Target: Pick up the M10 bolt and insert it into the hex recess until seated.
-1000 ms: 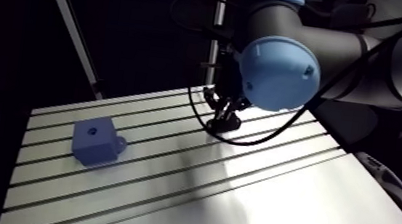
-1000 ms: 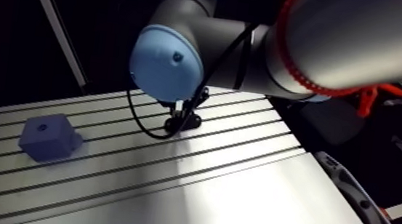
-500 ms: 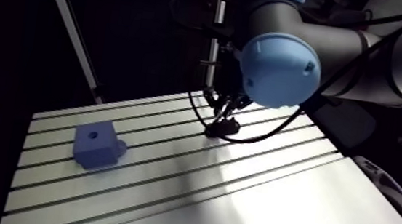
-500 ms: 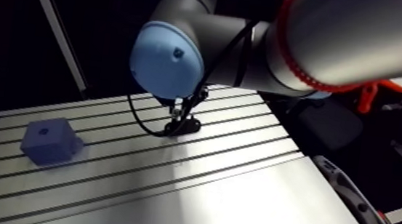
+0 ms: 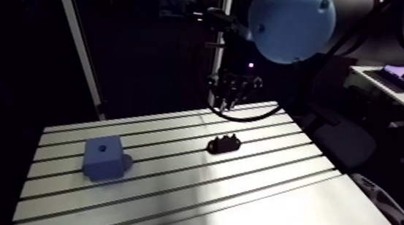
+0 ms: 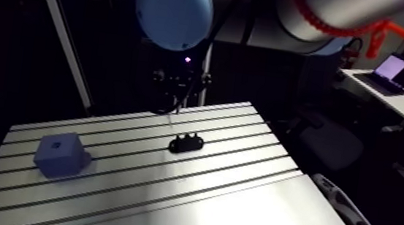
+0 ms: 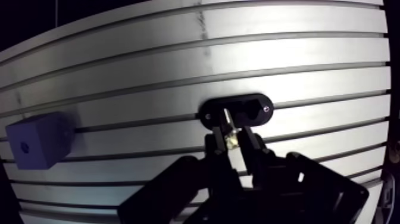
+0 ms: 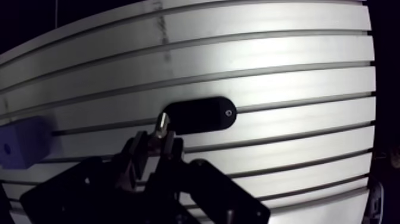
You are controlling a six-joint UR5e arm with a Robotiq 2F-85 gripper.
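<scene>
Wrist view: gripper (image 7: 230, 142) fingers nearly together, pinched on the M10 bolt (image 7: 227, 125), which shows just above the black holder (image 7: 257, 111). Arm view vs. earlier: the gripper was down at the holder and is now raised clear of it. We judge the bolt is out and the pick done. Target: blue block (image 5: 105, 159) w/ hex recess (image 5: 101, 147), well apart from the holder on the slotted table (image 5: 275, 204). Remaining: carry across, align, insert.

Dim surroundings; table (image 7: 297, 71) glares bright; wrist view edges bowed.
</scene>
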